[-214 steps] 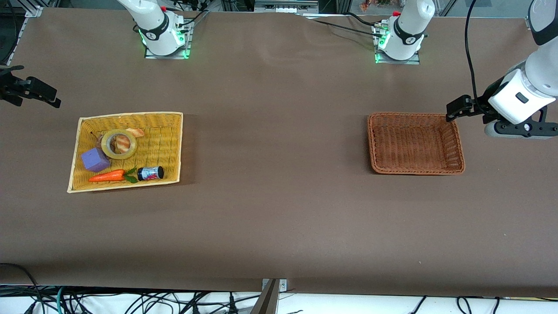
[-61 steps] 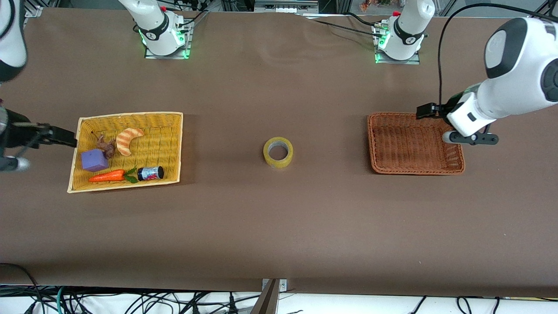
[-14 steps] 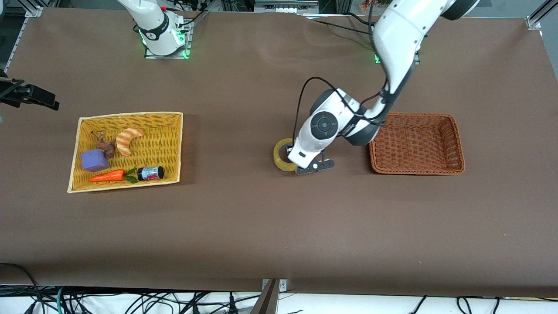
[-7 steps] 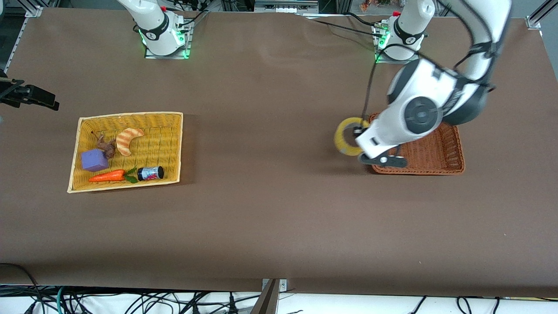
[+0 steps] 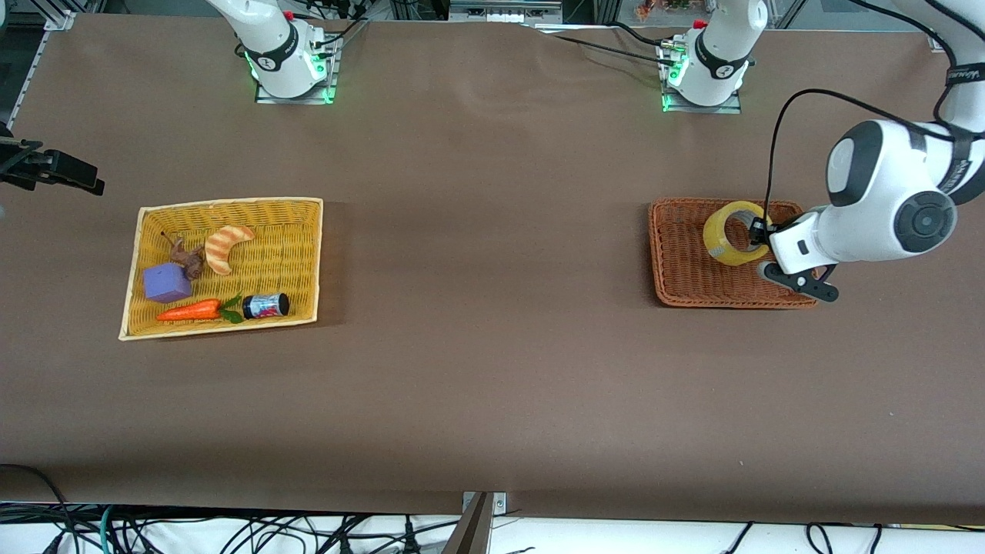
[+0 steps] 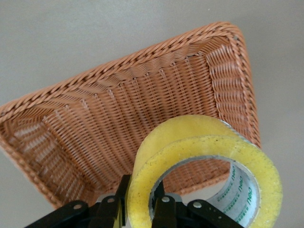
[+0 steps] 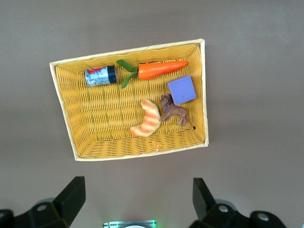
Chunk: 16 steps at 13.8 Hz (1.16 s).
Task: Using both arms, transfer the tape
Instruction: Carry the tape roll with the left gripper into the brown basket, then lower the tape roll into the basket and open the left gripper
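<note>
A brown table (image 5: 477, 369) seen from above, with two white robot arms based along its top edge.

At the view's left edge, the right gripper (image 5: 58, 168) waits above the table at the right arm's end, off the corner of a yellow wicker basket (image 5: 304, 254). In the right wrist view its two black fingers (image 7: 71, 197) stand wide apart with nothing between them, high over that basket.

The yellow basket holds five things. A striped tan croissant (image 5: 225, 245) lies toward the robots' bases, with a small brown animal figure (image 5: 185, 258) just beside it and a purple cube (image 5: 166, 282) touching the figure on the side nearer the front camera. Along the basket's near wall lie an orange toy carrot (image 5: 192, 310) with green leaves, and a small dark jar (image 5: 265, 305) on its side at the leaf end.

The middle of the table is bare brown cloth.

Toward the left arm's end sits a reddish-brown wicker basket (image 5: 669, 261). The left gripper (image 5: 758, 233) hangs over it, its jaws clamped on the tape (image 5: 727, 235), one finger inside the ring's hole and one outside. The yellowish roll is held up in the air, tilted on its edge, above the basket's floor. The left wrist view shows the roll (image 6: 204, 156) close up with its grey inner core, and the woven basket (image 6: 118, 118) below it.
</note>
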### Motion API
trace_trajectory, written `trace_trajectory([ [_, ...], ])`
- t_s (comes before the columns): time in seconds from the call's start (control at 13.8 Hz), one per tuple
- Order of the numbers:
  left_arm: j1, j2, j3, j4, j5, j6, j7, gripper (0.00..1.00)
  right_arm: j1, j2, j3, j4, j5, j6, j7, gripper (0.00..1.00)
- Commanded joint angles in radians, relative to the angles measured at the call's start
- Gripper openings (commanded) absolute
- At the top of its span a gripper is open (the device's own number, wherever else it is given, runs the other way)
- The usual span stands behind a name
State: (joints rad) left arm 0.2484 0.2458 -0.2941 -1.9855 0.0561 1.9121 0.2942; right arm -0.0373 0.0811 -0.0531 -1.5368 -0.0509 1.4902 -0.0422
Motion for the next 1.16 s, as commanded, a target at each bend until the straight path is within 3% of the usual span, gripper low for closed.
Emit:
trace_trajectory([
  [0.0,0.003,-0.02,-0.016,-0.126,0.034,0.153,0.006,0.0,0.005,0.005,-0.008,0.02,0.016,-0.007,-0.01,1.0],
  [0.15,0.017,-0.007,-0.014,-0.168,0.037,0.218,0.008,0.0,0.005,0.005,-0.008,0.02,0.017,-0.007,-0.01,1.0],
  [0.44,0.061,0.076,-0.016,-0.17,0.123,0.336,0.038,0.0,0.005,0.005,-0.008,0.02,0.017,-0.007,-0.008,1.0],
  [0.65,0.095,0.133,-0.014,-0.164,0.125,0.396,0.089,0.0,0.005,0.005,-0.008,0.02,0.017,-0.007,-0.008,1.0],
  [0.73,0.095,0.133,-0.014,-0.164,0.125,0.396,0.088,0.14,0.005,0.005,-0.008,0.02,0.017,-0.007,-0.008,1.0],
  [0.8,0.095,0.133,-0.016,-0.161,0.125,0.395,0.082,0.54,0.005,0.005,-0.008,0.02,0.017,-0.007,-0.008,1.0],
  [0.87,0.095,0.133,-0.016,-0.159,0.125,0.387,0.073,0.71,0.005,0.005,-0.008,0.02,0.017,-0.007,-0.008,1.0],
  [0.95,0.098,0.126,-0.016,-0.158,0.123,0.381,0.071,1.0,0.005,0.005,-0.008,0.02,0.017,-0.005,-0.008,1.0],
  [1.09,0.101,0.093,-0.017,-0.135,0.11,0.313,0.078,1.0,0.005,0.005,-0.008,0.02,0.017,-0.005,-0.008,1.0],
])
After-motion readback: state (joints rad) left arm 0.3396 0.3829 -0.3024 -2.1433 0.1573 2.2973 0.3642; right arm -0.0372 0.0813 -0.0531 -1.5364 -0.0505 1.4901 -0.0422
